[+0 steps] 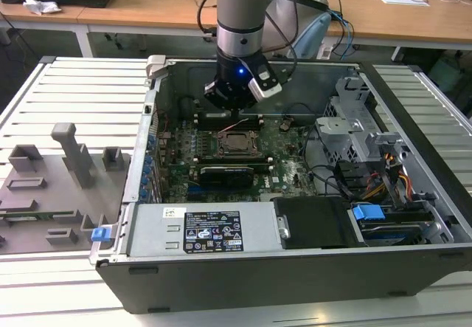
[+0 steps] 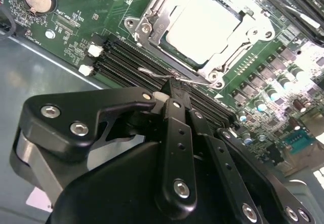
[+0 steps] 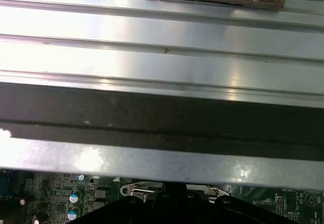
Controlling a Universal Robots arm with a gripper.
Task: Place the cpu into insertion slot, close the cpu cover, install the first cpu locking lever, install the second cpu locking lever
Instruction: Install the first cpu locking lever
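In the second wrist view the cpu [image 2: 202,24] lies flat in the insertion slot [image 2: 218,75], its silver top showing through the cpu cover [image 2: 148,17], which is down around it. A thin wire locking lever [image 2: 152,74] runs along the slot's near edge. My gripper [image 2: 173,88] is shut, with its black tip touching that wire and nothing else between the fingers. In the exterior view the gripper [image 1: 234,110] hangs inside the open computer case just behind the slot [image 1: 237,144].
Long black memory slots [image 2: 126,62] lie beside the socket. A black card [image 1: 230,173] sits in front of it. The case wall [image 3: 162,118] rises close behind the gripper. Cables and a drive cage [image 1: 361,142] stand on the exterior view's right, and a grey fixture tray [image 1: 59,187] on its left.
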